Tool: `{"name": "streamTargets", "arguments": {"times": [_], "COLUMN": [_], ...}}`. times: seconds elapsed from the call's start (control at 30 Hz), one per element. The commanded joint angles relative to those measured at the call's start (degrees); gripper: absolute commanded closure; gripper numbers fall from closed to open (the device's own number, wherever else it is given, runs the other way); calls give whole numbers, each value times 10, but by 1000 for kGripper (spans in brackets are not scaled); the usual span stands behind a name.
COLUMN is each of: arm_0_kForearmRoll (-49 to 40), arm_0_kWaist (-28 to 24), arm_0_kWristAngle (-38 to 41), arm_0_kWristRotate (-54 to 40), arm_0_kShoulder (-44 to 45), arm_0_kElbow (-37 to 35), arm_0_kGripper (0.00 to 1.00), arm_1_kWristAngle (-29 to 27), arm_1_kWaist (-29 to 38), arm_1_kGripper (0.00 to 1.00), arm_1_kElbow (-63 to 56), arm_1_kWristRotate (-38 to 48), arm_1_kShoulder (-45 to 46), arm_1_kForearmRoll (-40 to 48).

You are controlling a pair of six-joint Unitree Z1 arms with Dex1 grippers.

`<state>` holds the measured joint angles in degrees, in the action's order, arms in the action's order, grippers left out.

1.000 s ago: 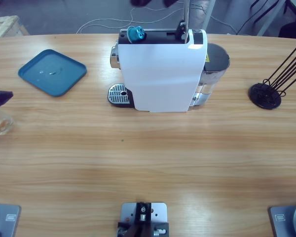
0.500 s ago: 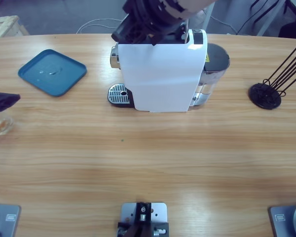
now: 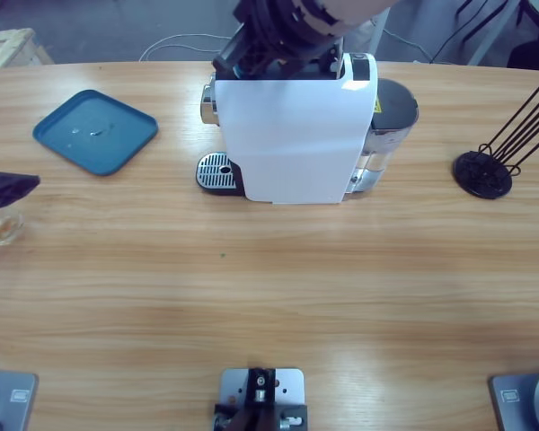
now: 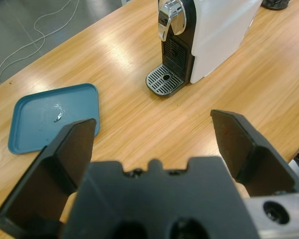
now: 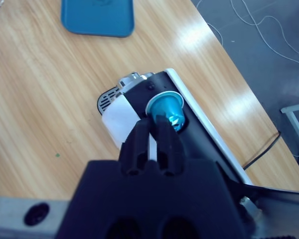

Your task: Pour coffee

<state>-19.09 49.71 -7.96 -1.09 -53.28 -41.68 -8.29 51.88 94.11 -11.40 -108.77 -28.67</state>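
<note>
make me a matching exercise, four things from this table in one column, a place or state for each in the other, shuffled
1. blue tray
2. blue capsule
3. left gripper
4. drinking glass

a. open, holding nothing
b. on top of the coffee machine
c. at the table's left edge in the high view
d. flat on the table, left of the machine in the high view

Pairs: 1-d, 2-b, 3-a, 4-c

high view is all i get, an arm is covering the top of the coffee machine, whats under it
observer: A teal capsule sits in the slot on top of the coffee machine; the right wrist view shows it.
operator: is that gripper holding it
observer: No. The right gripper is shut, its tips right at the capsule, not around it.
operator: and the left one
observer: The left gripper is open with nothing between its jaws.
</note>
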Motion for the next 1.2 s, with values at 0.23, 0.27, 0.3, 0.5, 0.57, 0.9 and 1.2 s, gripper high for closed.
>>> {"name": "streamTargets", "arguments": {"times": [0.23,0.27,0.3,0.5,0.57,0.9,1.2], "arm_0_kForearmRoll": [6,7,9,16,15,-9,-39], "arm_0_kWaist": [-7,-7,-7,-7,-7,-7,-7], "arm_0_kWristAngle": [5,5,5,5,5,15,15], "arm_0_kWristRotate": [7,7,7,7,7,5,7], "arm_0_kShoulder": [-10,-10,-10,-9,-5,-8,-1], "arm_0_kElbow": [25,25,24,20,15,-43,-63], "arm_0_kGripper": [13,13,12,13,13,13,13], "arm_1_kWristAngle": [-22,-20,-16,-2,-25,-161,-120], "arm_1_kWaist": [-6,-6,-5,72,90,23,-71], "arm_1_kGripper": [1000,1000,1000,1000,1000,1000,1000], "arm_1_kElbow": [-20,-12,-7,2,-26,-168,-135], "arm_1_kWristRotate": [6,6,11,84,156,433,540], "arm_1_kShoulder": [-11,4,21,125,159,238,110], "arm_1_kForearmRoll": [4,0,-7,-59,-92,-22,135]}}
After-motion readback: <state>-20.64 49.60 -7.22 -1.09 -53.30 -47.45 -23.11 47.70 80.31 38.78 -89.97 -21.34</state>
